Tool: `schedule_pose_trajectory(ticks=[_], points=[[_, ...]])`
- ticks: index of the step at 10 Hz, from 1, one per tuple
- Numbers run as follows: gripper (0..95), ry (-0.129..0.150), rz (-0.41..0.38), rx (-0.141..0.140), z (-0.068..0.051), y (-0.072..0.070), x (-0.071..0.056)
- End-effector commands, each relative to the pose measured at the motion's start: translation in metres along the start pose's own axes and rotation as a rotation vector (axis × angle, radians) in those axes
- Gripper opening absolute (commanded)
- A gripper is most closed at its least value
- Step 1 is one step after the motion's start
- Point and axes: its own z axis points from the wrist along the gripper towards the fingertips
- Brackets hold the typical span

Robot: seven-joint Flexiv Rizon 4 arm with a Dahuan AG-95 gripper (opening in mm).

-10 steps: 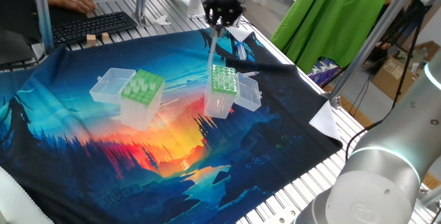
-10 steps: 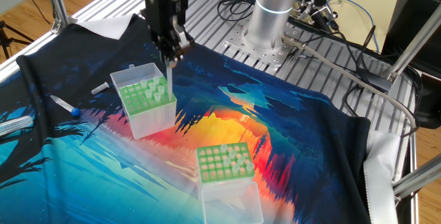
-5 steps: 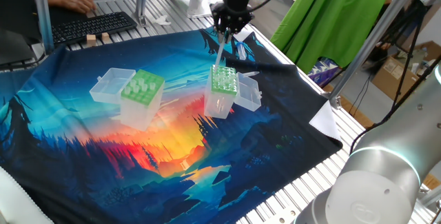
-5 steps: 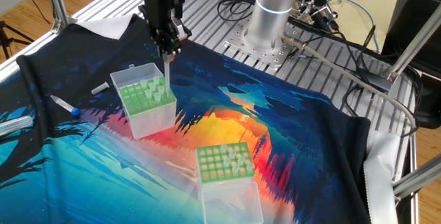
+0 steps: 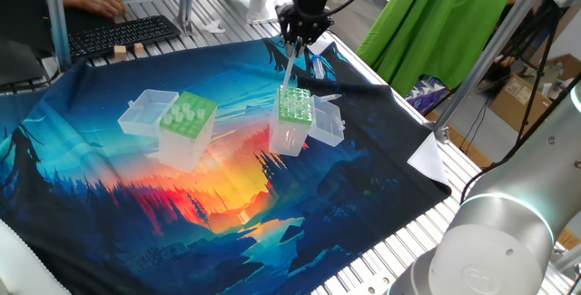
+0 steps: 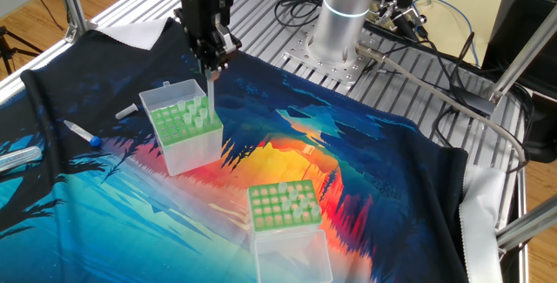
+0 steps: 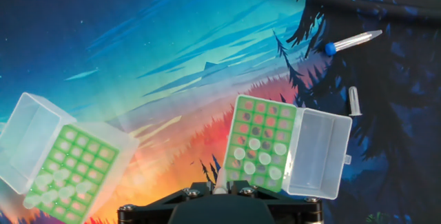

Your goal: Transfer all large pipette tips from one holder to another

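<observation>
While the jaws grip a pipette tip above the holder, a blue-capped tube lies nearby.

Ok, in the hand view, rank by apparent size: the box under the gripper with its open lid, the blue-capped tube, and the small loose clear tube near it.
1. Box with open lid, largest.
2. Blue-capped tube.
3. Small clear tube, smallest.

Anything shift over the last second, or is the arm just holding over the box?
Nothing to speak of. The gripper is still shut on one large pipette tip, hanging upright over the narrower holder; no grab or release. The wider holder, the tips racked in both and the loose tubes on the cloth stayed put.
</observation>
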Motion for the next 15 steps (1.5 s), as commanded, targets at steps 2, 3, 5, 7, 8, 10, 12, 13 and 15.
schedule_pose_trajectory(ticks=[2,3,5,7,8,10,12,13,15], points=[[0.0,0.001,0.011,-0.012,0.0010,0.0004,-0.0006],[0.0,0.002,0.007,-0.014,0.0010,0.0004,-0.0006],[0.0,0.006,0.016,-0.016,0.0010,0.0004,-0.0006],[0.0,0.001,0.042,-0.006,0.0010,0.0004,-0.0006],[0.0,0.009,0.061,-0.010,0.0010,0.0004,-0.0006],[0.0,0.007,0.079,-0.005,0.0010,0.0004,-0.0006],[0.0,0.005,0.089,0.000,0.0010,0.0004,-0.0006],[0.0,0.008,0.091,0.000,0.0007,-0.0001,0.0005],[0.0,0.010,0.090,-0.002,0.0015,-0.0026,0.0062]])
